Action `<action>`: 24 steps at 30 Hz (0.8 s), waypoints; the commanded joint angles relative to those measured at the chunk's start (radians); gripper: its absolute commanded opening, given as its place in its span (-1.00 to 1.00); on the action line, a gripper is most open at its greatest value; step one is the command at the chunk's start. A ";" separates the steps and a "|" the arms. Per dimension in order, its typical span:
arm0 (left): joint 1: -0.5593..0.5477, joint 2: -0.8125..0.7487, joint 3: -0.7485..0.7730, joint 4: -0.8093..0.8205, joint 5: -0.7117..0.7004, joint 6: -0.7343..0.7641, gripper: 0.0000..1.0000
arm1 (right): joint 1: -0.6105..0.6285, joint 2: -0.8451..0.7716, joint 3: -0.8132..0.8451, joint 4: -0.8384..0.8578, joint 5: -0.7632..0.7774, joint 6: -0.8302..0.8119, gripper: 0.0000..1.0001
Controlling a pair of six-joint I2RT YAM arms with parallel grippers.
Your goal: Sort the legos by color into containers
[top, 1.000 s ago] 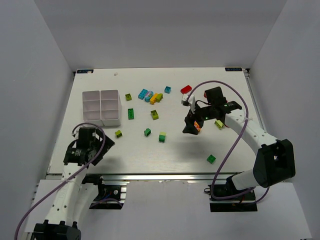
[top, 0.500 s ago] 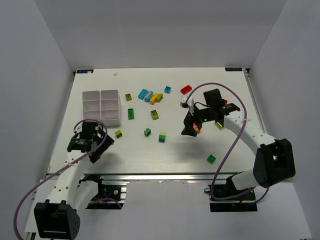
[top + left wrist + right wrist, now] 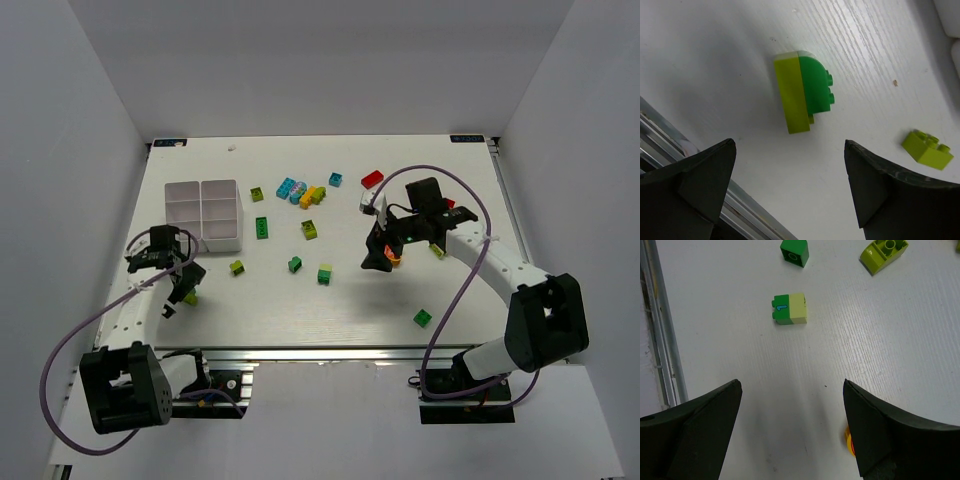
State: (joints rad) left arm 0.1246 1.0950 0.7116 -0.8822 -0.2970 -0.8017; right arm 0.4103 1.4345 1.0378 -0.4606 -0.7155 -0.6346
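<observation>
White tabletop (image 3: 300, 310), enclosed by white walls (image 3: 320, 70), carries the tray (image 3: 205, 212); its visible compartments show plain white floors. The tray lies beyond the left gripper (image 3: 790, 150), slightly to its right. The left fingers stand wide apart above a green-and-lime brick (image 3: 805, 90); a lime brick (image 3: 927, 147) lies off the right finger. The right gripper (image 3: 791, 390) hangs with fingers spread, gripping nothing. A green-and-pale brick (image 3: 790, 309) lies to its left, a dark green brick (image 3: 794, 251) farther left. A brick cluster (image 3: 300, 192) lies beyond, to its left.
</observation>
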 commanded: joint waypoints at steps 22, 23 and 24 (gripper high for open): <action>0.099 0.241 0.008 0.285 0.041 0.084 0.66 | 0.004 0.018 0.021 0.033 -0.010 -0.005 0.73; 0.101 0.243 0.000 0.293 0.039 0.084 0.65 | 0.004 0.017 0.021 0.033 -0.009 -0.004 0.73; 0.101 0.249 -0.003 0.296 0.036 0.084 0.63 | 0.002 0.014 0.021 0.031 -0.007 -0.002 0.73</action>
State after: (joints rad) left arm 0.2173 1.3422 0.7170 -0.6220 -0.2588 -0.7193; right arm 0.4099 1.4506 1.0378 -0.4446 -0.7155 -0.6346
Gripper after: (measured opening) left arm 0.823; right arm 0.867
